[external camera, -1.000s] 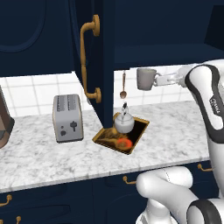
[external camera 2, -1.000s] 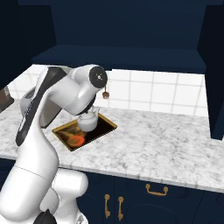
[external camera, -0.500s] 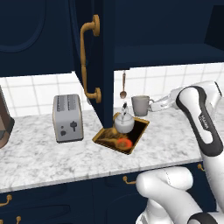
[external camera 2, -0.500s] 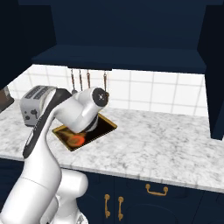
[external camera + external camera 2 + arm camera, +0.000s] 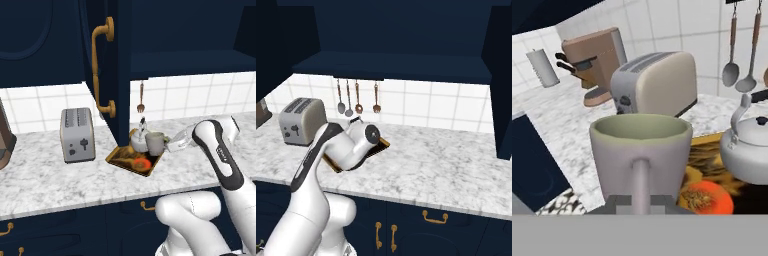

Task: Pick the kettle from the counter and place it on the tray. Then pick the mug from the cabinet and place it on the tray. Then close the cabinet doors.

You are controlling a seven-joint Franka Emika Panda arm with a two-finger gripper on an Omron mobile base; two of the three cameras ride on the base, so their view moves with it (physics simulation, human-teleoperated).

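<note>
Left base view: white arm reaching in from the lower right, two-finger gripper (image 5: 170, 144) clamped on the loop handle of the small grey-white cylindrical mug (image 5: 155, 143), held upright just above the right end of the shallow golden-brown-rimmed tray (image 5: 123, 161); contact with the tray impossible to tell. Small round silvery-white kettle (image 5: 139, 140) standing on that tray, just left of the mug, orange-red spot in front of it. Tray lying on the white-grey marbled stone counter (image 5: 60, 177), boxy silver toaster (image 5: 77, 135) well to its left. Tall dark navy cabinet door (image 5: 102, 65) with a long curved brass handle swung open above the tray. Right base view: arm's elbow covering most of the tray (image 5: 381, 146); navy upper cabinet (image 5: 396, 45) open, hanging metal utensils (image 5: 357, 98) on the tiled wall beneath it, toaster (image 5: 301, 120) at far left. Hand view: mug (image 5: 641, 155) upright, greenish inside showing, handle pinched between the fingertips; kettle (image 5: 747, 150) to its right, toaster (image 5: 654, 85) behind.
</note>
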